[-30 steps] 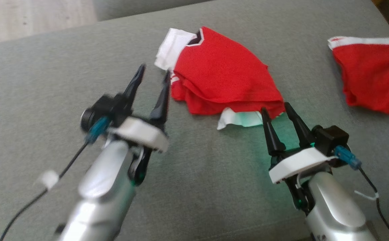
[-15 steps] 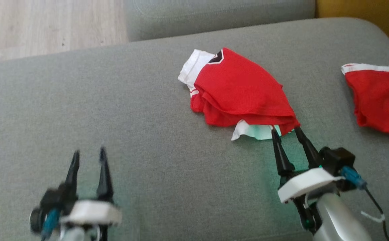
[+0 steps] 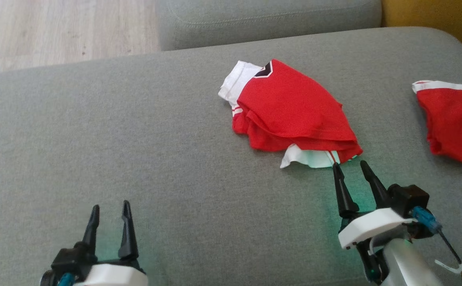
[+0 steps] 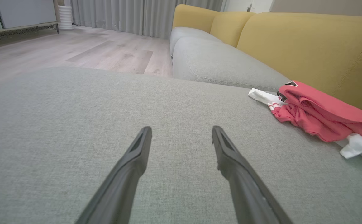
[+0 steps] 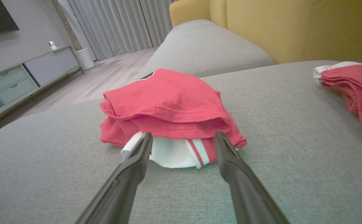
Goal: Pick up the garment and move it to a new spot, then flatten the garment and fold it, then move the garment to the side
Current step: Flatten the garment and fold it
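Grey sofa [image 3: 135,139], red garment [image 3: 294,111] bunched centre-right (yellow backrest [image 4: 308,46] beyond), wood floor [image 3: 56,31] far left; both jaws spread, holding nothing.

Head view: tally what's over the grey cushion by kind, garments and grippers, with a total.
Red-and-white garments: 2, the middle garment and the second garment at the right edge.
Grippers: 2, the left gripper and the right gripper, both open.
Total: 4

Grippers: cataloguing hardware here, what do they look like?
Left gripper and right gripper each have two long, black, tapering fingers on a white mount. The right shows a silver forearm, black camera block, blue connector and thin black cable.
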